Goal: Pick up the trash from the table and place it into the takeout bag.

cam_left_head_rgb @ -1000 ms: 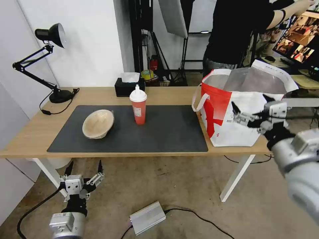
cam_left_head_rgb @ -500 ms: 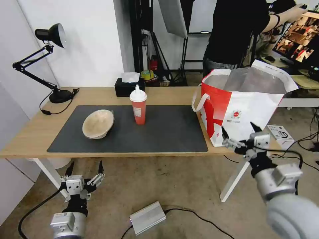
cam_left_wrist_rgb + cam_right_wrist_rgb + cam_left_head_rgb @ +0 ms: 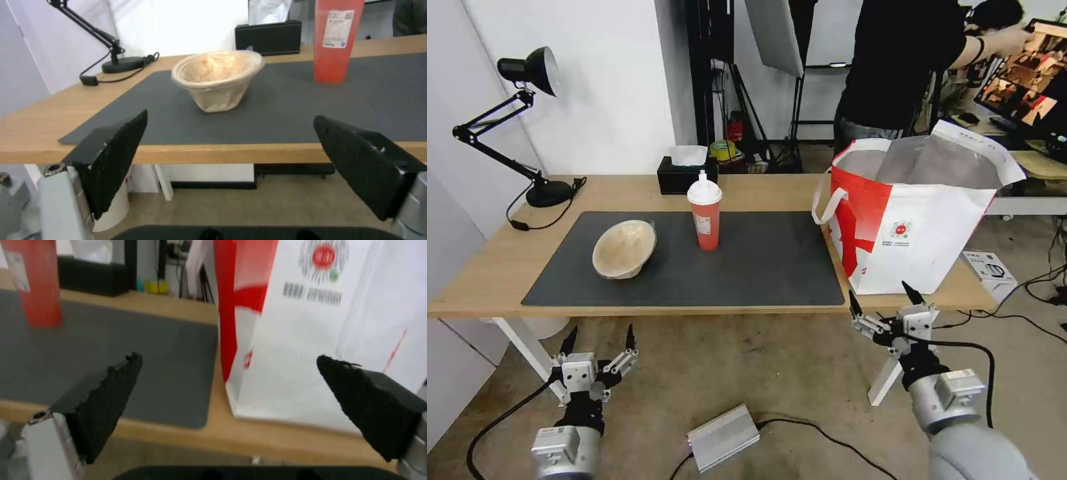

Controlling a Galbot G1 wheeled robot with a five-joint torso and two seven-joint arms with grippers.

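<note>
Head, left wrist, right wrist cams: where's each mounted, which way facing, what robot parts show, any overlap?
Head: high on the robot, looking down at the table; left tool and right tool hang open in front of its near edge.
Left wrist: in front of the edge, facing the beige pulp bowl; own fingers.
Right wrist: faces the takeout bag; own fingers.
Shared: both wrists catch the red-orange drink cup.

The takeout bag (image 3: 920, 233) hides its own inside from the head camera, so nothing in it can be made out, while the drink cup (image 3: 337, 40) loses its lid off the left wrist picture's edge and the bag's print (image 3: 311, 295) is blurred beyond reading.
</note>
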